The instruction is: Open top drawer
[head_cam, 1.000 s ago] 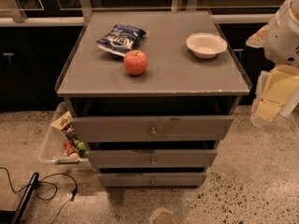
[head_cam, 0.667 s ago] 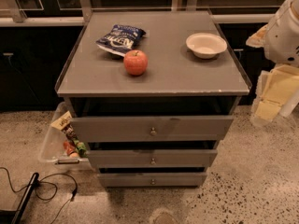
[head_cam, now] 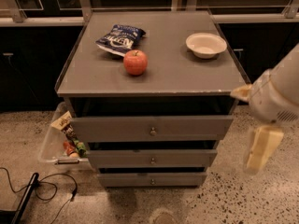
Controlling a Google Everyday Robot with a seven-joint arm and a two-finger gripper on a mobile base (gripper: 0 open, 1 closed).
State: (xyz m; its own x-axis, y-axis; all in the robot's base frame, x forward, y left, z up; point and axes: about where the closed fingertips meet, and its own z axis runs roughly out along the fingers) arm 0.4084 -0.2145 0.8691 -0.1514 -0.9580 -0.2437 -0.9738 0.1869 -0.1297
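While hanging right of top drawer (head_cam: 112, 127), apart from knob (head_cam: 153, 131): pincer (head_cam: 259, 150), open. Could slip off small knob if misaligned.

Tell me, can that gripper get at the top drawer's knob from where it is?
Probably yes. The gripper hangs right of the cabinet, apart from it, and nothing stands between it and the knob on the top drawer; it would need to swing round to the front.

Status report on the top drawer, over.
Hand right of cabinet, off the knob. Top drawer looks partly out. Snack bin on floor, left.
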